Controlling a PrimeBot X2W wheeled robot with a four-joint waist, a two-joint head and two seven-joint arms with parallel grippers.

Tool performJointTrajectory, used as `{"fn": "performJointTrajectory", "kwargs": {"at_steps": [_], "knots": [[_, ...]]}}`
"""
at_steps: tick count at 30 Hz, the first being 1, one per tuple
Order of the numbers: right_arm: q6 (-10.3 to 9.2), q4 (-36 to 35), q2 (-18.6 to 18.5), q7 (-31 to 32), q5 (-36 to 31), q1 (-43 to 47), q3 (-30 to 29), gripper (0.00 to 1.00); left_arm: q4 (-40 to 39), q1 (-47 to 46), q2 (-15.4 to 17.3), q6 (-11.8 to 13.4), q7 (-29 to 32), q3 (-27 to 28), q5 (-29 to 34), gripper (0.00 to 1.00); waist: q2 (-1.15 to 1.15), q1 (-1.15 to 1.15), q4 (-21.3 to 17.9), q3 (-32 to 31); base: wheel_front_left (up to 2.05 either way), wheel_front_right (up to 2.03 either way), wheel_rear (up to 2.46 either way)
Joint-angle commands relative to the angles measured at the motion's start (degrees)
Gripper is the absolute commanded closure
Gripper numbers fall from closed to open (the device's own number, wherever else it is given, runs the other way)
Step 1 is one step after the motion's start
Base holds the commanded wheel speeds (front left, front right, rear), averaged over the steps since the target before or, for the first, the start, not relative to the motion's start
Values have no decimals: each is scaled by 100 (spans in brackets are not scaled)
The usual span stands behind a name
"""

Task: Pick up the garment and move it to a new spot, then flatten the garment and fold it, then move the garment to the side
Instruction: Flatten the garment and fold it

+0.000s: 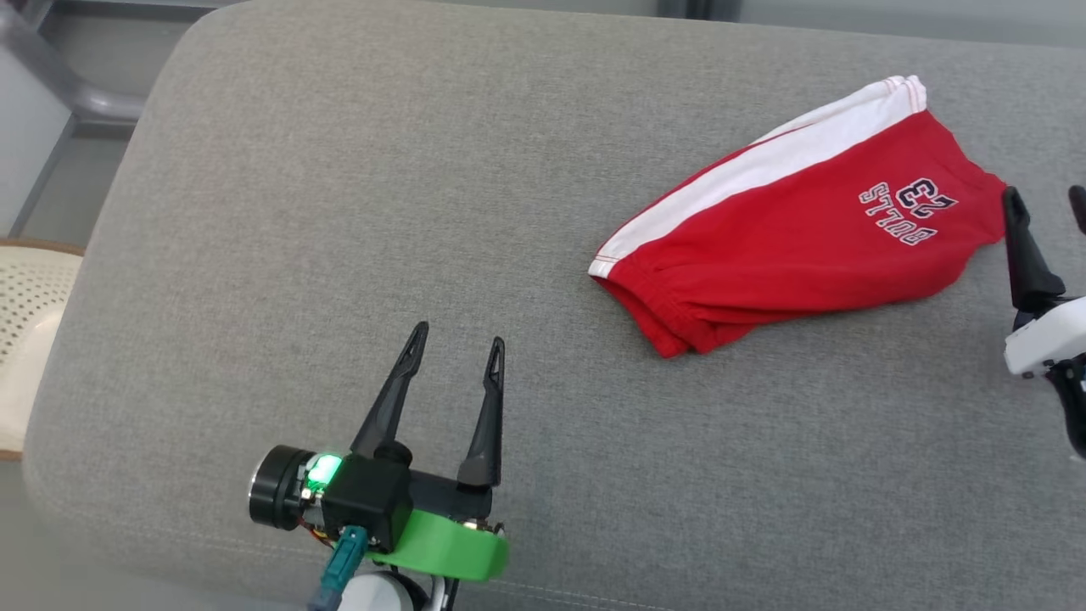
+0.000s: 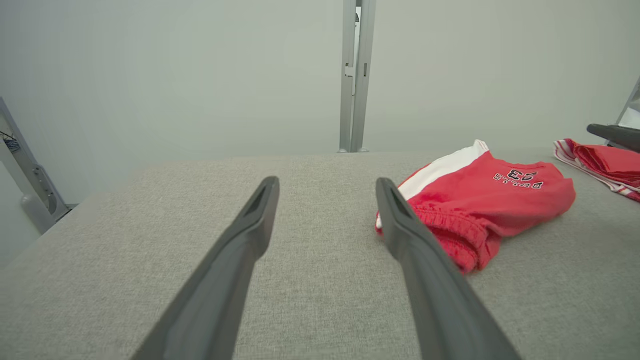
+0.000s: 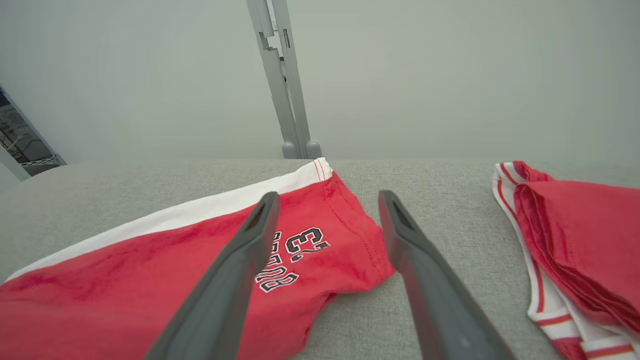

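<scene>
red shorts [image 1: 797, 229] lying on grey cushion [image 1: 339, 212]; left gripper [image 1: 458, 335] well apart, spread, empty; right gripper [image 1: 1044, 199] at printed hem, spread, empty.

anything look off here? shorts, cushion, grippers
Nothing damaged or spilled. The shorts lie folded but skewed diagonally on the cushion, waistband edges bunched and uneven. A second red garment lies to their right. The left gripper and right gripper are open, empty.

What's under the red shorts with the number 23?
The red shorts lie flat on the grey cushion, which shows all around them. Whatever else might be beneath is covered by the cloth.
</scene>
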Motion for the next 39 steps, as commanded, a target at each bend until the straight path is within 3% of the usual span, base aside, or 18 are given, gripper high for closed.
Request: {"fn": "performJointTrajectory", "kwargs": {"at_steps": [1, 14, 19, 29, 30, 32, 39], "knots": [[0, 104, -139, 12, -69, -151, 32, 0, 24, 66, -60, -60, 2, 40, 74, 0, 0, 0, 283, 157, 0, 0, 0], [0, 1045, -1084, 1581, -28, -1614, 784, 0, 106, -277, -312, -449, 2, -39, 245, 0, 0, 0, 769, 936, 0, 0, 0], [0, 1267, -1144, 2030, 245, -1917, 1044, 0, 85, -398, -315, -374, 1, -159, 96, 0, 0, 0, 788, 1058, 0, 0, 0], [-2, 1895, -1228, 2245, 458, -2291, 1236, 0, 92, -560, -316, -305, 1, -324, 72, 0, 0, 0, 866, 1210, 0, 0, 0], [-2, 1946, -1228, 2281, 478, -2318, 1265, 13, 102, -561, -316, -305, 1, -331, 77, 0, 0, 0, 869, 1220, 0, 0, 0], [-4, 2017, -1200, 2340, 574, -2345, 1307, 100, 117, -566, -316, -292, 1, -339, 82, 0, 0, 0, 862, 1231, 0, 0, 0], [-10, 2272, -1045, 2169, 850, -2353, 1314, 100, 190, -531, -316, -269, 2, -286, 179, 0, 0, 0, 617, 1093, 0, 0, 0]]}}
